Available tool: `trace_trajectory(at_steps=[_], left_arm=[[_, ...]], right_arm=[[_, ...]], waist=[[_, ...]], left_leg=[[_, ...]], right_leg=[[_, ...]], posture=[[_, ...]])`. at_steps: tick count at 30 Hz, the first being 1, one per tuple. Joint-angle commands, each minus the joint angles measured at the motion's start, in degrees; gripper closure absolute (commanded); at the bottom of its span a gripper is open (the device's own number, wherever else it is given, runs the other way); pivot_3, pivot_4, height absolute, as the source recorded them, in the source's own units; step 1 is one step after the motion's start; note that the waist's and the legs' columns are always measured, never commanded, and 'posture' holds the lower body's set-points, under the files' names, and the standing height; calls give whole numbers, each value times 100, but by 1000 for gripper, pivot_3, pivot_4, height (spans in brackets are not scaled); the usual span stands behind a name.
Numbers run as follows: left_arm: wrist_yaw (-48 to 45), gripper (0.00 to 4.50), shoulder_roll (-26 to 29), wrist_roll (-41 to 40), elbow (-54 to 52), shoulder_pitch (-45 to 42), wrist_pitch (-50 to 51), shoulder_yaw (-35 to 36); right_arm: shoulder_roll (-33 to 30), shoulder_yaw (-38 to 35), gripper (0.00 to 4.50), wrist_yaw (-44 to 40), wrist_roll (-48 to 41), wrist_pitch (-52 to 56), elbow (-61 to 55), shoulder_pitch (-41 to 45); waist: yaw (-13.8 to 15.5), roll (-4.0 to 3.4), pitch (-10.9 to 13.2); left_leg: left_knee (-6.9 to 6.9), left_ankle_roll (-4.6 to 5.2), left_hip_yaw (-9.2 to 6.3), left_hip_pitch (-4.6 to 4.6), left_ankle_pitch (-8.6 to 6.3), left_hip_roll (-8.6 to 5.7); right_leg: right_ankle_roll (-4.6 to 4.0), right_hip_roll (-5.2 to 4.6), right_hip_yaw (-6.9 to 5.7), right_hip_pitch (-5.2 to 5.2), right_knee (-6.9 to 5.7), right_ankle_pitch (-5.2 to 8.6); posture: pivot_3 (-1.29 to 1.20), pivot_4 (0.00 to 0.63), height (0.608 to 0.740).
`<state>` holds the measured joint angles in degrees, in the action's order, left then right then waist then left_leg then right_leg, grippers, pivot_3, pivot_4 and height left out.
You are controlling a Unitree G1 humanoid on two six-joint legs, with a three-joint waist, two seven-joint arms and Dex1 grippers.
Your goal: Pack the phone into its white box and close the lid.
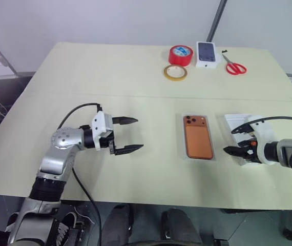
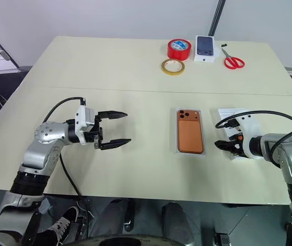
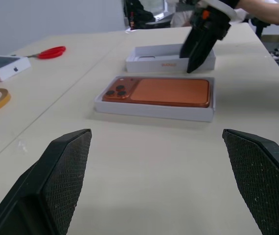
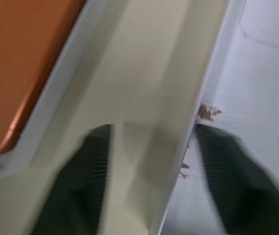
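Across the cream table (image 1: 84,102): broad bare room on the left half and along the near edge, with a seam running side to side past the middle.

On the left, above that bare stretch, the left gripper (image 1: 139,134): spread wide, holding nothing, touching nothing, pointed level toward the middle, well apart from the packaging.

On the right, near the front edge, the right gripper (image 1: 229,140): angled down, narrowed to a partial gap, straddling the near-side wall of the lid (image 3: 149,51). One of the fingers (image 4: 85,186) down in the strip of table between the two white pieces, the other inside the shell. Daylight still visible beside the wall on the outer side; cannot tell whether the inner pad presses the cardboard. Not lifted.

At the centre, the white box (image 3: 154,110): flat on the table, long side running front to back, just beside the lid but apart from it, a narrow lane of table between.

Inside it, the phone (image 1: 198,137): seated back up, lenses toward the far end, thin white rim showing all round.

Along the far edge, well clear of the work: small white box (image 1: 207,54), red tape roll (image 1: 181,54), yellow tape roll (image 1: 174,72), red-handled scissors (image 1: 234,66).
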<state>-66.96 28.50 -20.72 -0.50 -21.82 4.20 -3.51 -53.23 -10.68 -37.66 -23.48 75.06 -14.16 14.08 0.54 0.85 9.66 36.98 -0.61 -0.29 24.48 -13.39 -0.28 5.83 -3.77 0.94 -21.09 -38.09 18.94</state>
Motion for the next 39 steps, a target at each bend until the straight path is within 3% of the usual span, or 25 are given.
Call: trace_trajectory(at_steps=[1, 2, 11, 19, 24, 26, 28, 30, 34, 38, 39], left_arm=[[187, 0, -17, -42, -256, 54, 14, 33], [217, 0, -7, -28, -274, 64, 13, 26], [415, 0, 48, -12, -179, 8, 59, 59], [521, 0, -9, 35, 49, -161, 16, 30], [661, 0, -141, -4, 121, -270, 108, 30], [745, 0, -233, -43, 71, -273, 179, 20], [811, 0, -286, -51, 52, -273, 205, 27], [930, 0, -368, -63, 53, -311, 294, 43], [1044, 0, -508, -141, -113, -292, 478, 4], [1134, 0, -637, -208, -249, -227, 628, -39], [1063, 240, -662, -333, -292, -202, 798, -72]], right_arm=[[7, 63, 3919, 176, 195, -330, 249, -80], [19, 75, 4463, 201, 221, -387, 303, -92], [726, -602, 4463, 597, -70, 170, 485, 398], [2060, -2313, 4463, 1171, -565, 1099, 841, 2061], [3272, -3385, 4463, 1262, -1494, 1744, 417, 2820], [3816, -3612, 4463, 1509, -2360, 1744, 182, 2750], [4436, -3771, 4463, 2086, -3795, 1744, -15, 2596], [4885, -3590, 4463, 2846, -5314, 1744, -223, 2078], [4215, -1671, 4463, 4838, -8532, 35, -713, 302], [3583, -823, 4463, 5108, -8952, -981, -1085, -491], [3475, -682, 4493, 5152, -8952, -1156, -1070, -608]], waist=[[0, 0, -1], [-4, 1, -1], [-79, 14, -9], [-150, -7, 2], [-120, -9, 3], [-106, -8, 2], [-129, -9, 3], [-133, -9, 3], [-118, -11, 4], [-197, -8, 6], [-203, -8, 6]], left_leg=[[0, 0, 0, -2, 0, 0], [1, 1, 0, -2, 0, 0], [6, 2, -1, -10, -1, 2], [-4, 2, 1, -4, -1, 3], [-11, 2, 1, 1, -1, 4], [-10, 2, 1, 2, -1, 3], [-10, 2, 2, 2, -1, 2], [-11, 2, 3, 2, -1, 3], [-10, 4, 2, 9, -2, 2], [12, 14, 12, 13, -6, -3], [12, 14, 12, 5, -7, -1]], right_leg=[[0, 1, 0, 3, 0, 0], [0, 2, 0, 3, 0, 0], [1, 5, 0, 15, 0, -1], [1, 13, 4, -3, -8, -1], [2, 15, 3, -11, -9, -1], [2, 12, 1, -9, -9, -1], [2, 10, 2, -8, -9, -1], [2, 10, 4, -12, -13, -1], [3, 6, 0, -12, -8, -1], [5, 7, 10, -9, -8, -1], [5, 10, 12, -4, -10, -1]], posture=[[0, 150, 740], [0, 150, 740], [0, 150, 740], [0, 150, 740], [0, 150, 740], [0, 150, 740], [0, 150, 740], [0, 150, 740], [0, 150, 740], [0, 150, 740], [0, 150, 740]])
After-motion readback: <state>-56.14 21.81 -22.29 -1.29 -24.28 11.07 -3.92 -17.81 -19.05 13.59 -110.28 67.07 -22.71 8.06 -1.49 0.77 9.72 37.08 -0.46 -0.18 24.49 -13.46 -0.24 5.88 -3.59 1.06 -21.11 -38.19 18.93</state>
